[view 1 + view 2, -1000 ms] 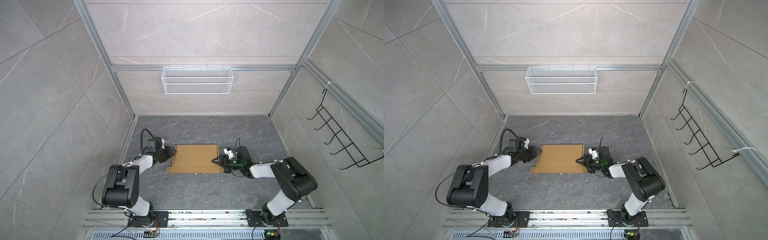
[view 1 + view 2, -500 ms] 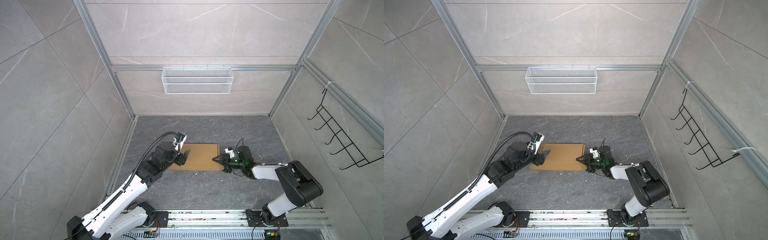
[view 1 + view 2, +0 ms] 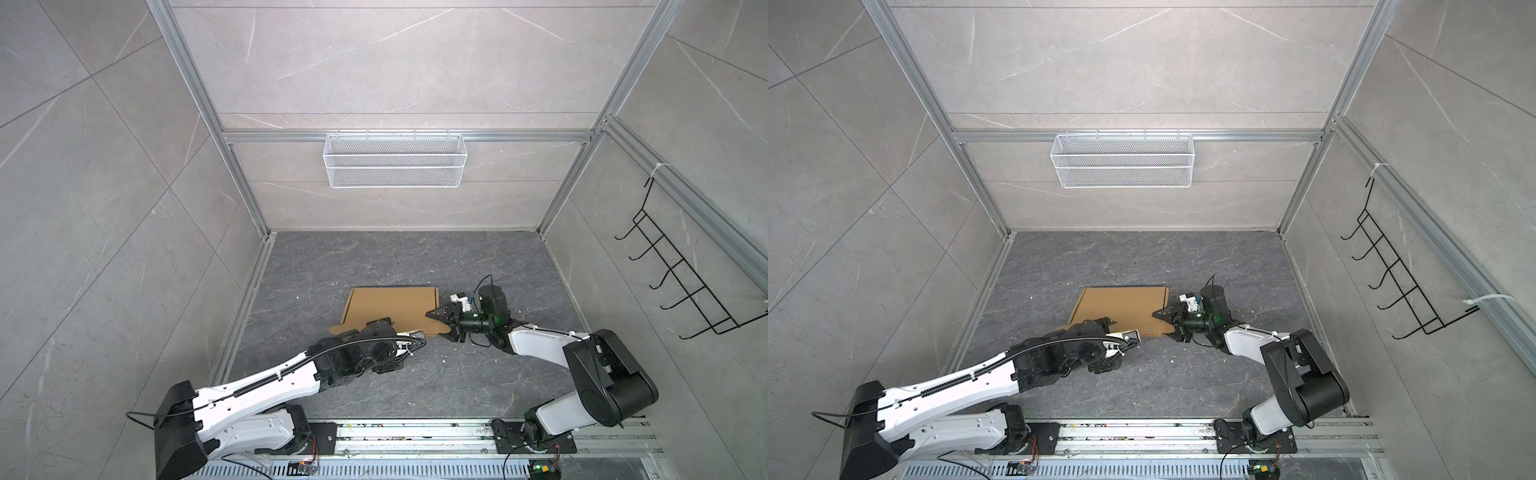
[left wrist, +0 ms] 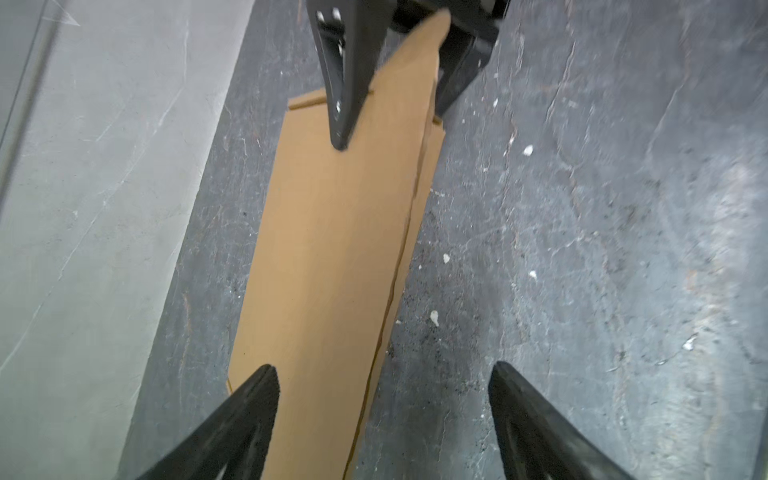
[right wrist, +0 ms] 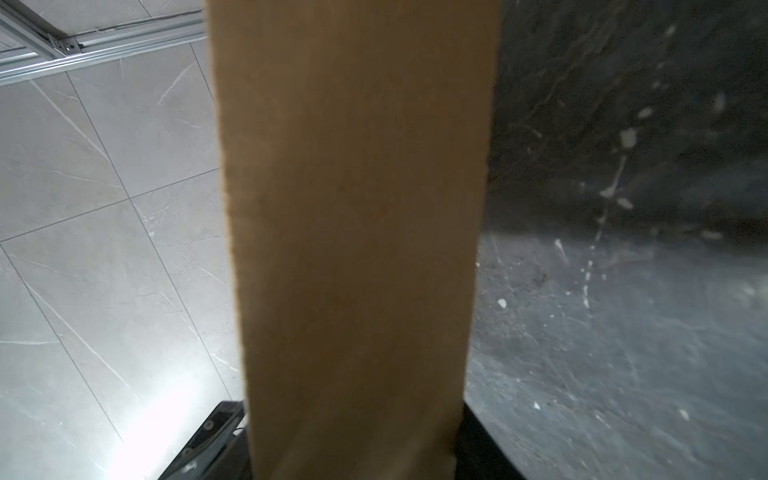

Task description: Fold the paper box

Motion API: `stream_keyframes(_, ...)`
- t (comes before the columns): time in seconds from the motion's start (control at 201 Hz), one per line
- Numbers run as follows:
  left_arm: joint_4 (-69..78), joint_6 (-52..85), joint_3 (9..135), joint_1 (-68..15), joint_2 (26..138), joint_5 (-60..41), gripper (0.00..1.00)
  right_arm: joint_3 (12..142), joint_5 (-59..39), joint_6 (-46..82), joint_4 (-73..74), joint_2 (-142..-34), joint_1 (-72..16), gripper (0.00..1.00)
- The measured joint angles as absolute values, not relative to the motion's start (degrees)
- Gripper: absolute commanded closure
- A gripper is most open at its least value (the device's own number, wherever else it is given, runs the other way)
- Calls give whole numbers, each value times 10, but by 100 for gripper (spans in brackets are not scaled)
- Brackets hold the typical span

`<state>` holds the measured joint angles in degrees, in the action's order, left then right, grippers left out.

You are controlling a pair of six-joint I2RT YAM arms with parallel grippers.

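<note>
Cardboard box (image 3: pixel 392 309) lies flat mid-surface (image 3: pixel 374 257), its right edge clamped in the right end effector (image 3: pixel 442 326); the left end effector (image 4: pixel 383 365) hangs agape over its near edge; lifted one-sided, it could swing or buckle, I'd guess.

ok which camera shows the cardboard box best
A top view: both top views show nearly the whole cardboard box and its outline. The left wrist view shows it as a foreshortened strip; the right wrist view only a blurry close band.
</note>
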<state>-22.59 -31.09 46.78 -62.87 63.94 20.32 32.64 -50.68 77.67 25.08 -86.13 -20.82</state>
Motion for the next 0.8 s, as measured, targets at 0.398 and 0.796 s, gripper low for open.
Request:
stream_keyframes(0.398,-123,-456,442,-605,699,269,17,344,-531,825,209,-813,-208,50)
stream_keyframes(0.796,-69,-524,442,-564,715,257,34,356,-534,860,202,-808,-200,50)
